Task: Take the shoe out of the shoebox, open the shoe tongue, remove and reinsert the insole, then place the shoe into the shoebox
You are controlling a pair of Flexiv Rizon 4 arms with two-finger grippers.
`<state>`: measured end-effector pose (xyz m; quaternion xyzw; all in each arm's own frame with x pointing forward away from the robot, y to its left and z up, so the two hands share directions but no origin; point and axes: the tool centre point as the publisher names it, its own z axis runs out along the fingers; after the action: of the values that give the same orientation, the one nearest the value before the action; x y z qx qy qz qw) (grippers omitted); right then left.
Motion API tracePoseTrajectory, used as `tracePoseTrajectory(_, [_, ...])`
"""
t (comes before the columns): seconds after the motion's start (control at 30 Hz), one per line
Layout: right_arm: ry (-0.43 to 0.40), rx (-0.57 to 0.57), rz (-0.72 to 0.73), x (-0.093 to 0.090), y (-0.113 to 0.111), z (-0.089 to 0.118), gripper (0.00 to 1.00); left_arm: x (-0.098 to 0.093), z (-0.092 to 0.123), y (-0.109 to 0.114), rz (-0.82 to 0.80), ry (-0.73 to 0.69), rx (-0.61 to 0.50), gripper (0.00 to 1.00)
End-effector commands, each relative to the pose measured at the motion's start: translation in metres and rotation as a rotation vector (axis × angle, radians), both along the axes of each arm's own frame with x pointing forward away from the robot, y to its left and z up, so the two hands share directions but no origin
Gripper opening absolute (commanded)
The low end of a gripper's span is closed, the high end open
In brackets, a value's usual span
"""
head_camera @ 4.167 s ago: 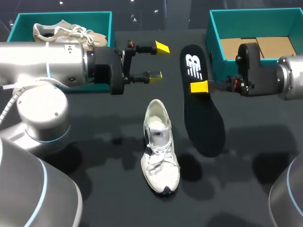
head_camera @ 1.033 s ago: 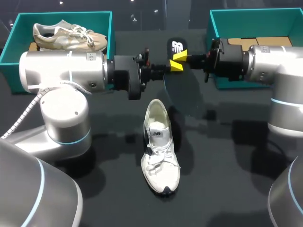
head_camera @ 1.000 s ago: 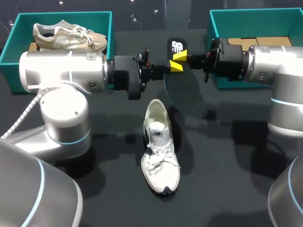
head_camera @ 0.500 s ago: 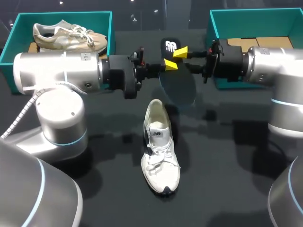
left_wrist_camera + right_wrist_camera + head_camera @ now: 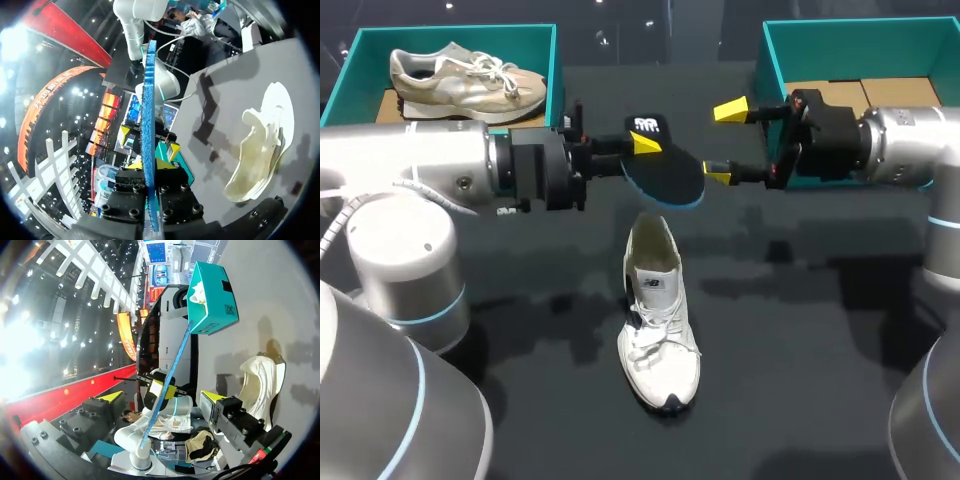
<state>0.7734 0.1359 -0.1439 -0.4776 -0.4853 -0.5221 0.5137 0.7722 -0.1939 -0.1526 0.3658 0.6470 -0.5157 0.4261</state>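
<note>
While the white shoe (image 5: 658,310) is lying at centre frame in the head view, the left gripper (image 5: 645,148) is clenching the black insole (image 5: 668,172) just above it, and the right gripper (image 5: 724,142) is hanging released at upper right, just beside the insole. From the left wrist, the insole is standing edge-on between the fingers. From the right wrist, the fingers are standing wide apart, with the insole ahead of them.

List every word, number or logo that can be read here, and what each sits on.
Nothing can be quoted as text.
insole: white logo mark at its heel end, no legible words.
white shoe: tongue label, too small to read.
teal shoebox: dark printed patches on its wall, too small to read.
</note>
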Motion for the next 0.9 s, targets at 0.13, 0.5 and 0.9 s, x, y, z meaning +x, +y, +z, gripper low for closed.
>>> tracePoseTrajectory(0.13, [-0.006,-0.015,-0.041,-0.0079,-0.0106,0.0007,1.00,-0.0050,0.0047,0.0168,-0.003,0.387,-0.074,0.00])
tracePoseTrajectory(0.5, [-0.006,-0.015,-0.041,-0.0079,-0.0106,0.0007,1.00,-0.0050,0.0047,0.0168,-0.003,0.387,-0.074,0.00])
tracePoseTrajectory(0.9, [-0.006,-0.015,-0.041,-0.0079,-0.0106,0.0007,1.00,-0.0101,0.0119,0.0147,0.041,0.559,-0.043,0.00])
